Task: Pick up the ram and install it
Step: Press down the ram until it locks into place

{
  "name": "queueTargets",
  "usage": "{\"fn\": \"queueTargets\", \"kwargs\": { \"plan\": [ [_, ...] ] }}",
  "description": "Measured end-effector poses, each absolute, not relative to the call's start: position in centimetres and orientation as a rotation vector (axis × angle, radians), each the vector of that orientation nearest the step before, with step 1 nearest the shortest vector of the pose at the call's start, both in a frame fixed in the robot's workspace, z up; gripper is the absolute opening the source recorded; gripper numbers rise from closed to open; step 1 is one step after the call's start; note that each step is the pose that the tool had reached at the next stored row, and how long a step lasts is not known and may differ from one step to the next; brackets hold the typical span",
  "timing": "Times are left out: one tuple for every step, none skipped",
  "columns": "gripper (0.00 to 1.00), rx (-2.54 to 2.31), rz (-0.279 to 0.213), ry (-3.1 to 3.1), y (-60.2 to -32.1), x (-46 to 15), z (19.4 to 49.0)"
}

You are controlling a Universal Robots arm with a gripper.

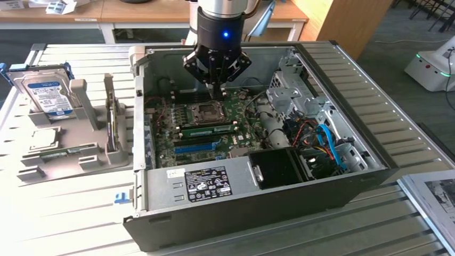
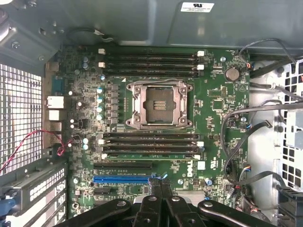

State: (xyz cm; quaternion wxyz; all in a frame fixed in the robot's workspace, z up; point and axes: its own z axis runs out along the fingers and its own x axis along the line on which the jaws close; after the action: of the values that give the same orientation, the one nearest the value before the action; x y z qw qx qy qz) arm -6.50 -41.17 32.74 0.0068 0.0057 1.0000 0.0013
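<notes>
Gripper (image 1: 215, 85) hangs over the open PC case (image 1: 341, 58), fingers pressed together w/ nothing in them, just above the CPU socket (image 1: 206, 111). Ram (image 1: 206, 128) sits seated in a mobo slot beside the socket, near the blue slot (image 1: 193, 148).

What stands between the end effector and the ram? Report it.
Nothing visible. The end effector hangs shut above the CPU socket. The ram stands in a motherboard slot beside that socket, with only open air between them.
</notes>
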Motion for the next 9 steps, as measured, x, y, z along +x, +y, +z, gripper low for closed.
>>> {"fn": "queueTargets", "kwargs": {
  "plan": [
    [0.1, 0.018, 0.004, 3.128, -41.17, -6.5, 32.74],
    [0.1, 0.018, 0.004, 3.128, -41.17, -6.5, 32.74],
    [0.1, 0.018, 0.004, 3.128, -41.17, -6.5, 32.74],
    [0.1, 0.018, 0.004, 3.128, -41.17, -6.5, 32.74],
    [0.1, 0.018, 0.004, 3.128, -41.17, -6.5, 32.74],
    [0.1, 0.017, 0.004, 3.128, -41.17, -6.52, 32.74],
    [0.1, 0.018, 0.004, 3.128, -41.17, -6.54, 32.74],
    [0.1, 0.017, 0.004, 3.128, -41.17, -6.56, 32.74],
    [0.1, 0.018, 0.004, 3.128, -41.17, -6.58, 32.74]
  ]
}}
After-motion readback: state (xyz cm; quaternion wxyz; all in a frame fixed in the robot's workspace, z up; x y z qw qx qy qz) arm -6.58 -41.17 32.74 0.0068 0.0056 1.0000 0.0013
